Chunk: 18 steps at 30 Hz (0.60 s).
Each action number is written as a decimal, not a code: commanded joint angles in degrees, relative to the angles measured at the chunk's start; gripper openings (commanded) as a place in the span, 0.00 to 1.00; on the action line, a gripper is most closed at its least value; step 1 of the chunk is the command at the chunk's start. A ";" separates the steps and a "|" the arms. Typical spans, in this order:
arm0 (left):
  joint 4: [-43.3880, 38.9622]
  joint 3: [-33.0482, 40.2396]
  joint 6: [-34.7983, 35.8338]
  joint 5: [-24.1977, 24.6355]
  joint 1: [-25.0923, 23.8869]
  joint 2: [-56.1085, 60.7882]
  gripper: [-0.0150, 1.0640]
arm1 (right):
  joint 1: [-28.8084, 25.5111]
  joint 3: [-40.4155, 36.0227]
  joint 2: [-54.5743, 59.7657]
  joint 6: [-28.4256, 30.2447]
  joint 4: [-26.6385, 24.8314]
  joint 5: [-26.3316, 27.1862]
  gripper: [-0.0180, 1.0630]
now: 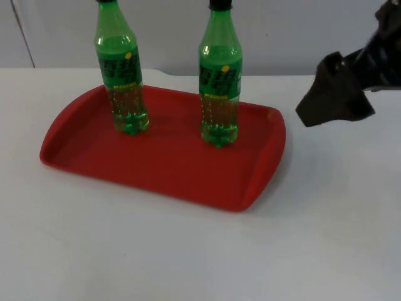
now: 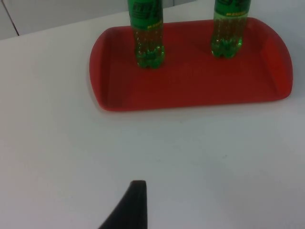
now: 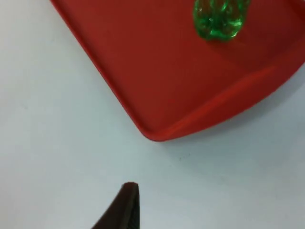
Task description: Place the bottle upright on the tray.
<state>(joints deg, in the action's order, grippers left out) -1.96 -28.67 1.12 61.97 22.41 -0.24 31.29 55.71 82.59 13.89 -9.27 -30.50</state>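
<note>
White counter (image 1: pixel 188 251), plain and evenly lit. Grey partition wall (image 1: pixel 282 31) runs along its far edge, with a thin dark seam at the left.

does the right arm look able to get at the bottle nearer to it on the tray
Probably yes. The right pincer hangs beside the tray, off its right rim, and nothing stands between it and the nearer bottle, which is upright. The other bottle stands farther left.

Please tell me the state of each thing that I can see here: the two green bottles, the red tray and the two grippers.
Left bottle: upright on the tray, cap on.
Right bottle: upright on the tray, cap on, apart from the left bottle.
Red tray: flat on the white table, carrying both bottles.
Right gripper: above the table beside the tray's right end, holding nothing.
Left gripper: over bare table, away from the tray, holding nothing.
</note>
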 commanded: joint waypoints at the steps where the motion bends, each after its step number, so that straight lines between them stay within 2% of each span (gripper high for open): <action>1: -0.11 0.24 -0.04 -0.36 0.38 0.24 0.99 | -0.06 -2.48 -4.50 0.04 0.17 0.48 0.99; 15: -0.11 0.24 -0.04 -0.36 0.38 0.24 0.99 | -0.06 -13.58 -29.18 -0.41 0.17 -0.89 0.99; 18: -0.11 0.24 -0.04 -0.36 0.38 0.24 0.99 | -0.06 -15.27 -35.34 -0.87 0.17 -3.36 0.99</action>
<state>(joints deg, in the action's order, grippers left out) -1.96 -28.67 1.03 61.97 22.41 -0.24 31.29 41.25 49.42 13.24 -9.27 -32.83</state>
